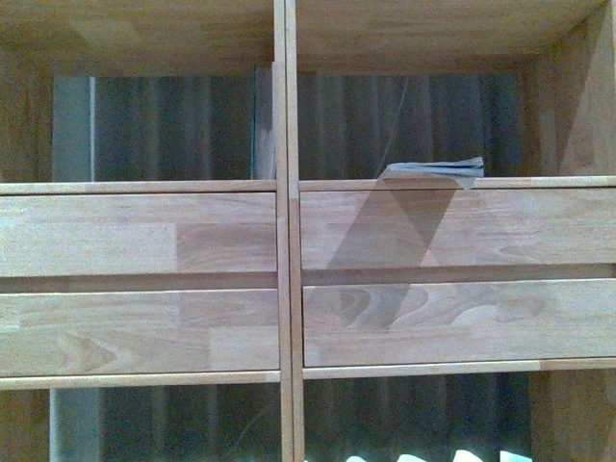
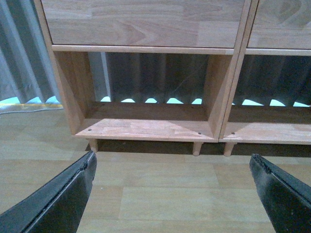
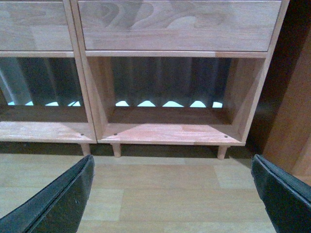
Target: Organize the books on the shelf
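Note:
The light-wood shelf (image 1: 286,241) fills the front view, with four drawer fronts in two columns. A thin pale book (image 1: 435,170) lies flat in the right column's open compartment above the drawers, one corner over the front edge. A slim book with a teal spine (image 1: 262,125) stands upright against the centre divider in the left column. Neither gripper shows in the front view. My left gripper (image 2: 172,156) is open and empty above the floor, facing the shelf's bottom left compartment (image 2: 146,128). My right gripper (image 3: 172,158) is open and empty, facing the bottom right compartment (image 3: 170,133).
Both bottom compartments hold nothing, and grey curtain (image 2: 19,63) shows through the open back. The shelf stands on short peg legs (image 2: 197,148) on a wood-plank floor (image 2: 170,194). A darker brown cabinet (image 3: 291,107) stands close beside the shelf's right side.

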Robot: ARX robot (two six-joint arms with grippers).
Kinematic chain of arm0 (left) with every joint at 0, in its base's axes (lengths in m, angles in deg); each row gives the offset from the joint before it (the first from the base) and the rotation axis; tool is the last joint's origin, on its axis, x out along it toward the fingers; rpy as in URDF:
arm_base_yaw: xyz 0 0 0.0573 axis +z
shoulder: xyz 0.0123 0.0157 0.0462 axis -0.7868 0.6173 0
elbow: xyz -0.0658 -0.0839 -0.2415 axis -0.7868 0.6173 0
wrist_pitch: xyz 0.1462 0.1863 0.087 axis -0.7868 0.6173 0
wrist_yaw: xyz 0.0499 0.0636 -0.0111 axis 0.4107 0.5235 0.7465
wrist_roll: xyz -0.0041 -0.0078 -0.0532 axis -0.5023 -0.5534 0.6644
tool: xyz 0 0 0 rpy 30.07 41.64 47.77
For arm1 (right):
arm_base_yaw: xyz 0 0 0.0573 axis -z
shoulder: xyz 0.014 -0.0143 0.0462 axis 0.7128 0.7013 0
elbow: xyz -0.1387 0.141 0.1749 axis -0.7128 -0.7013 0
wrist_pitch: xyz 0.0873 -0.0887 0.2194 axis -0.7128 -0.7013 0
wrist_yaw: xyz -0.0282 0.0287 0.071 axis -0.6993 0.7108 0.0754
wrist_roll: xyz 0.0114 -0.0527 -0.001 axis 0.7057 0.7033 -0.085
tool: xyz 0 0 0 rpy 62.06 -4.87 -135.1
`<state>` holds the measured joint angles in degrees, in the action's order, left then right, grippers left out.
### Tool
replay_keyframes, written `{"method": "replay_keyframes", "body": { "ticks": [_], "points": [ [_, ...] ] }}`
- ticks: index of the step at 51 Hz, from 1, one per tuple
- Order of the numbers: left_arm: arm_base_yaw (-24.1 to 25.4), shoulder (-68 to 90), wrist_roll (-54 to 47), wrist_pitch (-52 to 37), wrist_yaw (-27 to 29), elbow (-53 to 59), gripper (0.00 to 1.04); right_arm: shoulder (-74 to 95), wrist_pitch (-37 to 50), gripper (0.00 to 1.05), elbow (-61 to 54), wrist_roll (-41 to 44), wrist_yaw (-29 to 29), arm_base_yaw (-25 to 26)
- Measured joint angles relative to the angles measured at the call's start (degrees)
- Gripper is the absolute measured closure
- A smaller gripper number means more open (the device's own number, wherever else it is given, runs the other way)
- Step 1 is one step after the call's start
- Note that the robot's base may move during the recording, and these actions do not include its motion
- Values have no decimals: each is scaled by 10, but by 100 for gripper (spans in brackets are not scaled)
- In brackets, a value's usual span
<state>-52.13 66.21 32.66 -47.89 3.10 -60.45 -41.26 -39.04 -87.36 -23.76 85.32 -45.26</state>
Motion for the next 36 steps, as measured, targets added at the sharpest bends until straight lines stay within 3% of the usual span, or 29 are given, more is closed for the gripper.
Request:
{"method": "replay_keyframes", "body": {
  "ticks": [36],
  "points": [
    [0,0,0,0,0,0,7,0,0,7,0,0,0,0]
  ]
}}
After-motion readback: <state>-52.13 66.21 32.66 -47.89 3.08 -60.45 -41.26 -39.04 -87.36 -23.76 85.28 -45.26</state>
